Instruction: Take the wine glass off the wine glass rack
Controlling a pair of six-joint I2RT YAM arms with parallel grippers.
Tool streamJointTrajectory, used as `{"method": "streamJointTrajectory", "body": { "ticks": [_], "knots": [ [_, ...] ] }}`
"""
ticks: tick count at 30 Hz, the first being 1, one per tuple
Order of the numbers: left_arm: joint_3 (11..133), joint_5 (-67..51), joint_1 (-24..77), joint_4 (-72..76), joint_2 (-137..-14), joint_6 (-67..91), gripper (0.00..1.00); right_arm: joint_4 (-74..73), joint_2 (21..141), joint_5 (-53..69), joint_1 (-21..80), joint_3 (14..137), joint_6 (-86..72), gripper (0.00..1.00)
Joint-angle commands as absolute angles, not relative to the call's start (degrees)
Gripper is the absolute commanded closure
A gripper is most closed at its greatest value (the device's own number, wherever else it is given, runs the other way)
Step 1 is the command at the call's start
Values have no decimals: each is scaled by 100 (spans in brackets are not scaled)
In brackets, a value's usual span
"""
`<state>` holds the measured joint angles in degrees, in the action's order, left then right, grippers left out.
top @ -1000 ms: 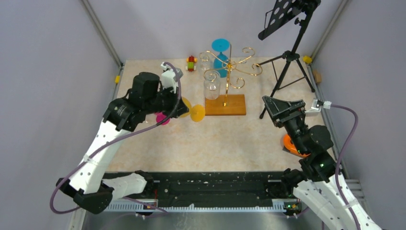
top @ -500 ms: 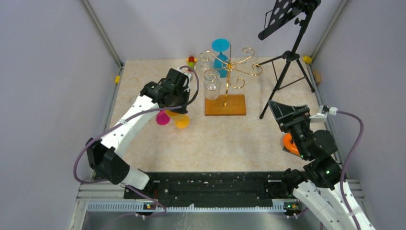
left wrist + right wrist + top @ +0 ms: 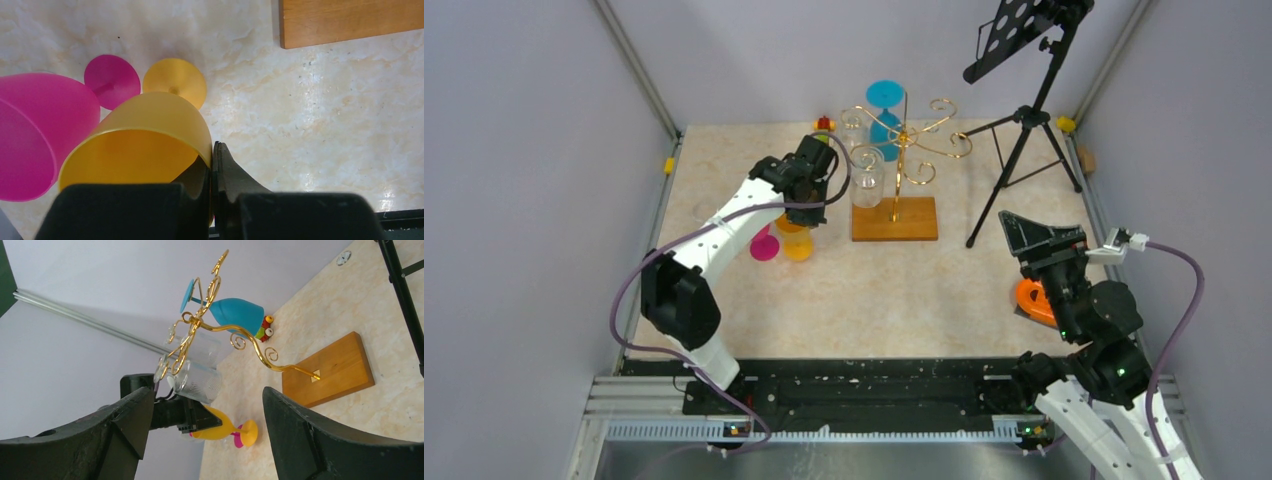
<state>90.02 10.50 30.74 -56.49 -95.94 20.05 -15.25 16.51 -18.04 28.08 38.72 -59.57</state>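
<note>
Left wrist view: the left gripper [image 3: 212, 152] is pinched tight on the rim of the yellow wine glass [image 3: 145, 125], with one finger inside the bowl and the other finger [image 3: 230, 172] outside, the thin wall clamped between them. This glass is translucent amber-yellow, with a rounded bowl, a short stem and a round flat foot. It is off the wine glass rack [image 3: 895, 190], just left of and nearer than the rack's wooden base [image 3: 350, 20], low over the marbled table [image 3: 310, 125]. Whether the foot touches the tabletop I cannot tell. A pink glass [image 3: 30, 130] of the same shape is just beside it on the left, and their feet are close together.

In the top external view the rack stands at the far middle of the table: a thin gold pole with curled scroll arms. A blue glass [image 3: 885, 115] and two clear glasses [image 3: 866, 178] hang upside down from the arms. A black tripod stand [image 3: 1024, 130] is to the right of the rack.

The right gripper [image 3: 208, 390] is at the near right, well apart from the rack. Its jaws are spread wide and hold nothing.
</note>
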Motion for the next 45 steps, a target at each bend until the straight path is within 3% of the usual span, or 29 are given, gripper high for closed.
{"method": "streamJointTrajectory", "body": {
  "ticks": [1, 7, 13, 20, 24, 36, 41, 42, 43, 44, 45],
  "knots": [
    [9097, 1256, 2979, -5282, -9568, 2184, 100, -1610, 1570, -1980, 2813, 4155, -5768, 19],
    [8725, 884, 2753, -4714, -9363, 2370, 100, -1678, 1550, -2025, 2813, 4200, -5731, 19],
    [8677, 783, 2660, -4781, -9479, 2373, 93, -1694, 1547, -2033, 2813, 4219, -5738, 19],
    [8716, 630, 2637, -4799, -9380, 2400, 69, -1703, 1551, -1995, 2813, 4219, -5778, 19],
    [8825, 623, 2612, -4851, -9270, 2383, 62, -1715, 1546, -1978, 2813, 4219, -5795, 19],
    [9070, 266, 2470, -4811, -8285, 2516, 55, -1730, 1529, -1912, 2813, 4214, -5879, 19],
    [8935, 101, 2353, -4431, -7648, 2727, 37, -1662, 1536, -1862, 2813, 4165, -5922, 18],
    [8915, -44, 2341, -4297, -7545, 2775, 30, -1623, 1538, -1809, 2813, 4147, -5924, 16],
    [8916, -203, 2338, -4189, -7469, 2816, 13, -1574, 1544, -1758, 2813, 4129, -5917, 15],
    [8950, -329, 2337, -4097, -7406, 2821, 5, -1517, 1551, -1685, 2813, 4111, -5923, 14],
    [9005, -428, 2330, -4033, -7368, 2825, 5, -1486, 1567, -1620, 2813, 4105, -5911, 13]
  ]
}}
